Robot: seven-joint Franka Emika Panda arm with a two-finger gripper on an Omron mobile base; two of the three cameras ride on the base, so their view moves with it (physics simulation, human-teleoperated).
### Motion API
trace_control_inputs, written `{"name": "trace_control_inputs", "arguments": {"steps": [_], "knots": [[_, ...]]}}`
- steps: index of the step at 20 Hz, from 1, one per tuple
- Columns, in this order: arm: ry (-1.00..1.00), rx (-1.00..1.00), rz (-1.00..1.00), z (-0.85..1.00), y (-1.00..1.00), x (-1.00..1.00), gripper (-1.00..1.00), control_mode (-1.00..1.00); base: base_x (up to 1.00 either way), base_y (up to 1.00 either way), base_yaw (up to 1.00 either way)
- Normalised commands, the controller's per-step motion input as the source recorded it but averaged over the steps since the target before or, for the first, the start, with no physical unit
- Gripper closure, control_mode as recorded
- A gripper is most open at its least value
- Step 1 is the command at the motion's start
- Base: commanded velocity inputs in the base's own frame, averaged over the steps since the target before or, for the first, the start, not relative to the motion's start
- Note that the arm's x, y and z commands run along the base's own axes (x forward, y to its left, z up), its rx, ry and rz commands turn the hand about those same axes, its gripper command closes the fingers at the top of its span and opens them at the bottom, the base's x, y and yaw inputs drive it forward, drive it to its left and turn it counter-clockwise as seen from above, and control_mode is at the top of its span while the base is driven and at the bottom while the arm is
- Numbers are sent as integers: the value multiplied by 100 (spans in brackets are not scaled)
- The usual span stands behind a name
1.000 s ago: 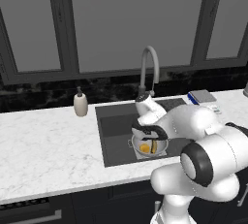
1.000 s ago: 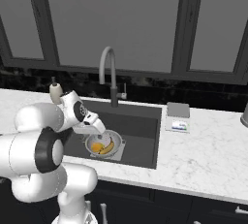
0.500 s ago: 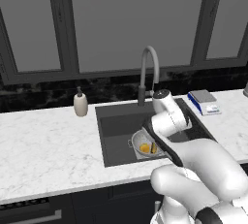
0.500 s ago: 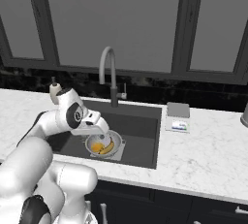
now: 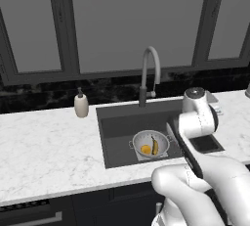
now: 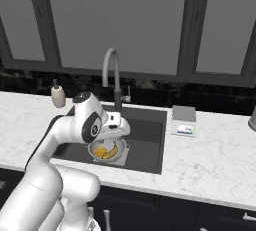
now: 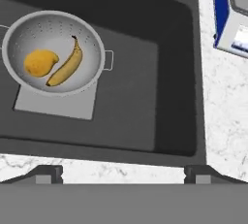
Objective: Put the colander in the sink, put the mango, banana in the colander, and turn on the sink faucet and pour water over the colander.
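Colander (image 5: 151,143) sits in the sink (image 5: 117,144), on the lighter square at the basin floor. Mango (image 5: 145,149) and banana (image 5: 155,146) are both inside it, side by side, banana lying along the mango's flank.

Left base view: faucet (image 5: 148,76) stands behind the basin, spout arching forward over it, no water visible. Soap dispenser (image 5: 81,105) on the white marble bench (image 5: 44,146), left of the sink. The arm's wrist blocks the right side of the basin, so the hand itself can't be made out here.

Right base view: same colander (image 6: 107,151) partly hidden behind the arm's hand, which hangs over the left part of the sink (image 6: 147,140); banana (image 6: 113,152) and mango (image 6: 100,151) show below it. This view also shows a small flat grey box (image 6: 183,120) with a blue-edged label on the bench right of the sink.

Hand view: looks straight down into the basin. Colander (image 7: 53,52) at upper left, well away from the fingers (image 7: 47,173), whose two tips sit at the bottom corners, spread wide, nothing between them. Mango (image 7: 40,62) and banana (image 7: 66,65) lie close together inside the bowl. The colander's side handle (image 7: 109,59) is clear here, and in the left base view. Box with blue edge (image 7: 231,22) at upper right on the bench.
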Motion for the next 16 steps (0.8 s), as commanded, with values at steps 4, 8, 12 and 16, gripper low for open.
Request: {"name": "trace_control_inputs", "arguments": {"steps": [4,8,12,16], "knots": [[0,18,31,26,-57,14,-100,-100,0,0,0],[0,27,37,22,-50,32,-100,-100,0,0,0],[-2,31,42,17,-43,64,-100,-100,0,0,0],[-14,33,41,20,-22,67,-100,-100,0,0,0]]}}
